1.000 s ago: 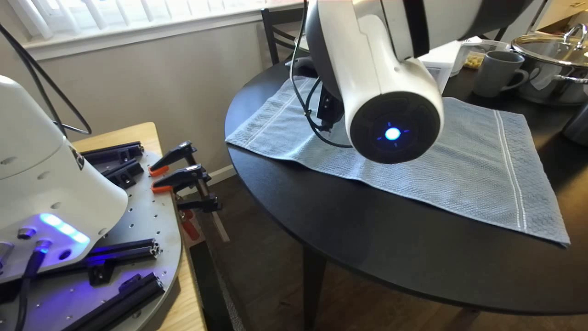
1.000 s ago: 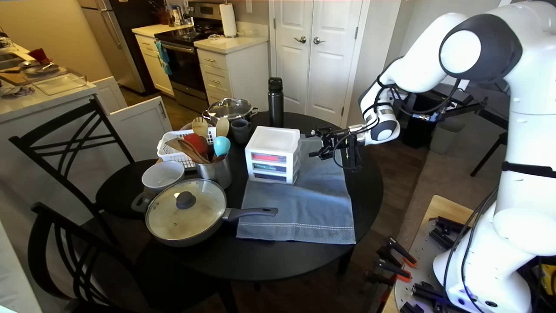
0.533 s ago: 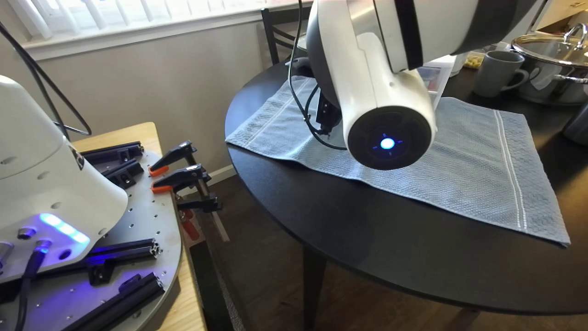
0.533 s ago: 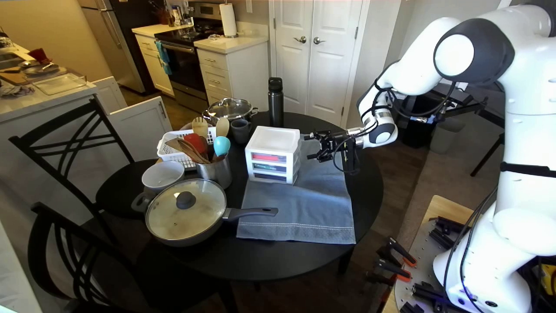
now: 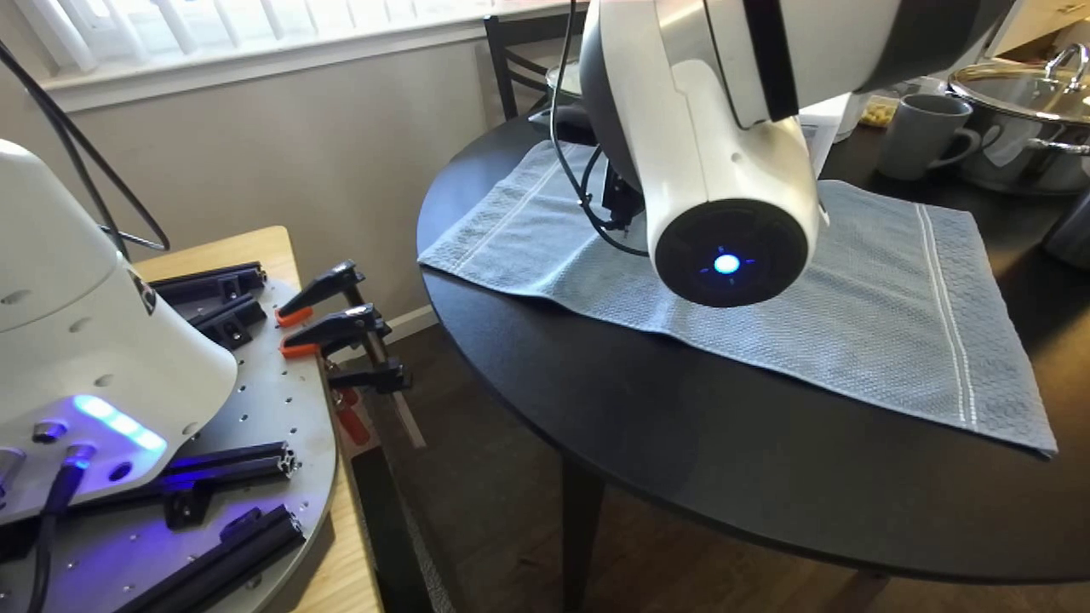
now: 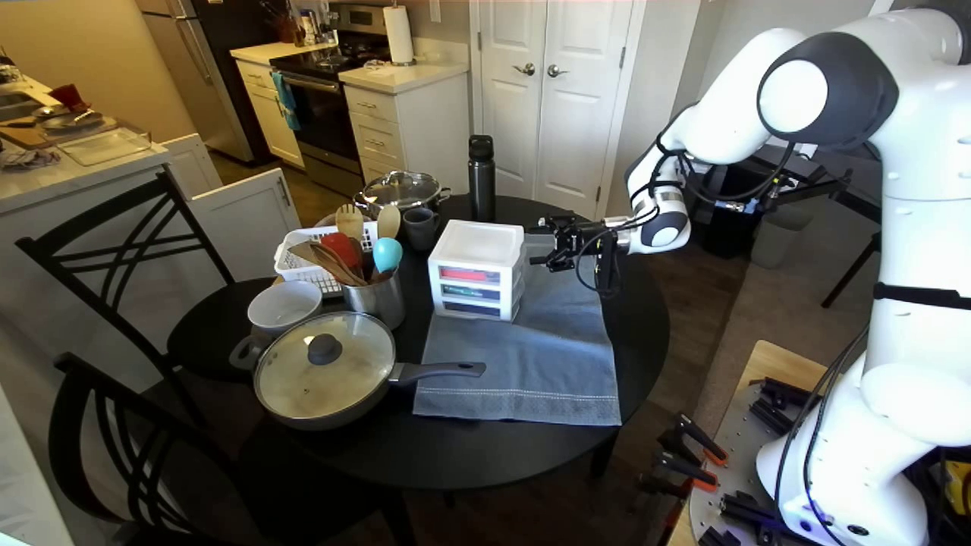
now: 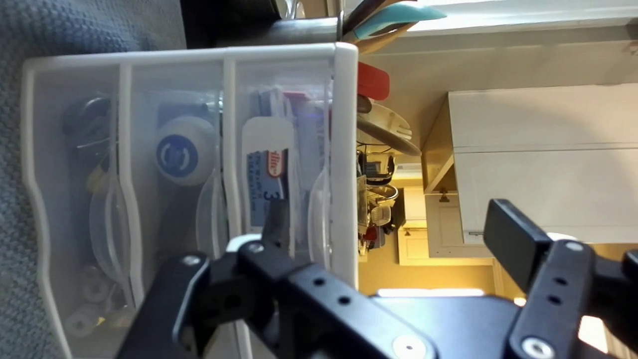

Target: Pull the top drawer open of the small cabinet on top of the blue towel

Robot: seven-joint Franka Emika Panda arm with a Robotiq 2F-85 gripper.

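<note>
Wrist view: holding the gripper (image 7: 394, 230) spread wide, clasping nothing, before the small cabinet (image 7: 229, 149) on the blue towel (image 7: 17, 214); hovering slightly higher than half a second ago, so probably levelling with the top drawer (image 7: 308, 164), seemingly closed at the cabinet's top. Hiding part of it behind one finger (image 7: 275, 224); showing utensils (image 7: 373, 82) beyond the cabinet, blocking nothing.

Lidded pan (image 6: 326, 383) near white bowl (image 6: 287, 305); utensils (image 6: 387, 255) in metal canister (image 6: 379, 303); gray mug (image 5: 921, 138) beside steel pot (image 5: 1032, 163).
</note>
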